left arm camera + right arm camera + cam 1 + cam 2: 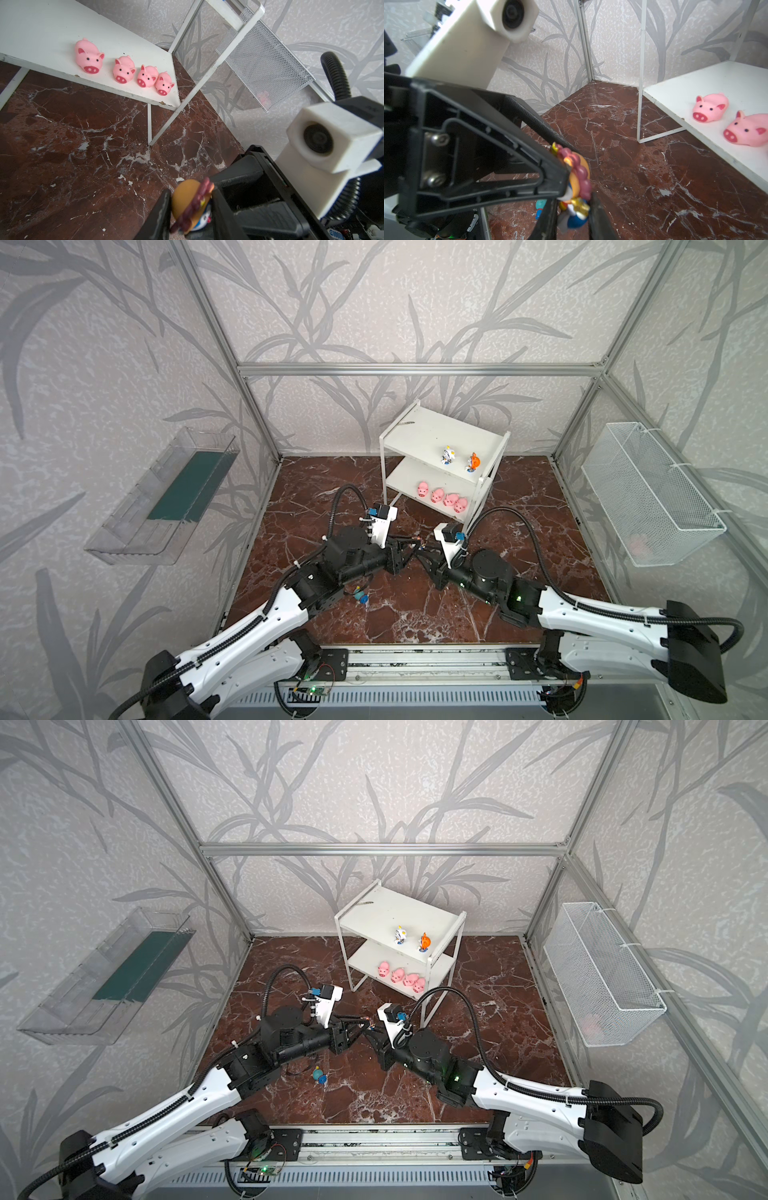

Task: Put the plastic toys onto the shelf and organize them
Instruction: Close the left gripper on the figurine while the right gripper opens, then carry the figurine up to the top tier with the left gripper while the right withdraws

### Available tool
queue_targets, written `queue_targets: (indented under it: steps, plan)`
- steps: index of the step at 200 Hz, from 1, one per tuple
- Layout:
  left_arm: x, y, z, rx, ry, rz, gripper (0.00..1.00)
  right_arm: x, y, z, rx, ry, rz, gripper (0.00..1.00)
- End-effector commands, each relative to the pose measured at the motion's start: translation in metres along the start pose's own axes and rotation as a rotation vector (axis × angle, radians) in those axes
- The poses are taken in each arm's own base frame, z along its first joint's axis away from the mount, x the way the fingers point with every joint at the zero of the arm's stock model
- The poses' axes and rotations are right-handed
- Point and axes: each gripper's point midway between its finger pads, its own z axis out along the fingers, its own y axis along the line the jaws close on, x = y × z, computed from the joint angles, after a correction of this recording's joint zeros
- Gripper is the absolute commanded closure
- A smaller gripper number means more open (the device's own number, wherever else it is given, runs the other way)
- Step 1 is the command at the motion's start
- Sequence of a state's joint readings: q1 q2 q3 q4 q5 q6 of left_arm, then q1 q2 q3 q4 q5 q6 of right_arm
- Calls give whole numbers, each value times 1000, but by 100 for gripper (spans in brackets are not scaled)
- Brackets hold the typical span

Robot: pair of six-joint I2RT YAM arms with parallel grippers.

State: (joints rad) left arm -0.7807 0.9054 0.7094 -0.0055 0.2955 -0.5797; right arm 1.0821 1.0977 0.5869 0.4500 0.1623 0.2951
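Wrist views alone show figurine (187, 199) pinched by left and right jaws.

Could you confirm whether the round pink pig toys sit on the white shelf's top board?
No, the four pink pigs line the shelf's lower board.

The left arm (257, 626) and right arm (590, 614) stretch forward, low, bending inward so their claws meet tip to tip at mid-scene. The right claw (572, 199) is clamped on the body of a figurine (578, 176); the left claw (190, 190) grips its head.
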Motion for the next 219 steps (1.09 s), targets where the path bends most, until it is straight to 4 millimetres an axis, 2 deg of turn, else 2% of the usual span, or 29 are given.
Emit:
queue_targets:
  steps: [1,31,50,87,101,124,158,196,219]
  plan:
    - [1,-9,3,49,1,-4,69,-21,4,-5,-2,-77,4,85]
    - [2,-12,7,66,10,-9,68,-21,4,-5,-2,-80,3,85]
    - [2,-14,8,69,12,-5,73,-20,3,-4,0,-78,0,84]
    - [-5,-14,3,44,-1,37,77,-16,2,-3,8,-57,-6,71]
    - [-9,-14,0,22,5,75,78,-14,2,-4,8,-47,-10,62]
    - [-21,-18,-4,-3,8,143,78,-10,3,-8,-2,-24,-22,47]
    - [-41,-22,-9,-30,2,226,78,-3,-3,-18,16,-4,-28,34]
    - [-77,-30,-12,-42,-36,314,79,2,-8,-38,23,25,-114,17]
    - [-101,-35,-8,-55,-54,392,79,6,-5,-54,-4,104,-227,12]
